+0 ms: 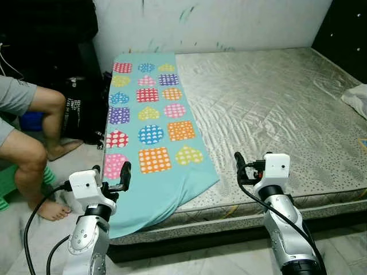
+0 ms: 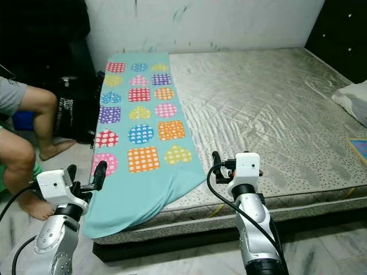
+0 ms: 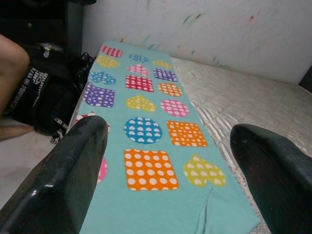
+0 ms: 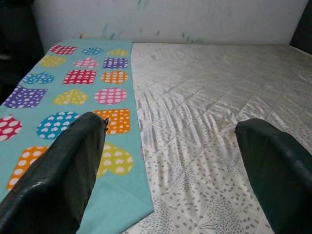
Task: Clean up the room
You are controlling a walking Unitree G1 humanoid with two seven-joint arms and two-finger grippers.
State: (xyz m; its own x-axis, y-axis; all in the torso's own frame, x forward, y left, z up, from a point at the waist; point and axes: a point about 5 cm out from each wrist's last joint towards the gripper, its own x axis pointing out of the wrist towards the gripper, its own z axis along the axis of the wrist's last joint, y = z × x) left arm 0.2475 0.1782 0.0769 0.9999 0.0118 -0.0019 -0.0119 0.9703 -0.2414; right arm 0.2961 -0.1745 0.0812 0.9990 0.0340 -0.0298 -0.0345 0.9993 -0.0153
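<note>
White lettering on black bag (image 3: 36, 92) beside bed (image 1: 275, 109), printed vertically; too small and blurred to read. Blanket (image 1: 150, 123) carries dotted hearts, squares, circles only, no words. No other text, brand, number legible.

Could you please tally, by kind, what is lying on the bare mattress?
Turquoise blanket with coloured dotted patches: 1
White pillow: 1
Small flat blue-edged item, too cropped to identify: 1
Total: 3
</note>
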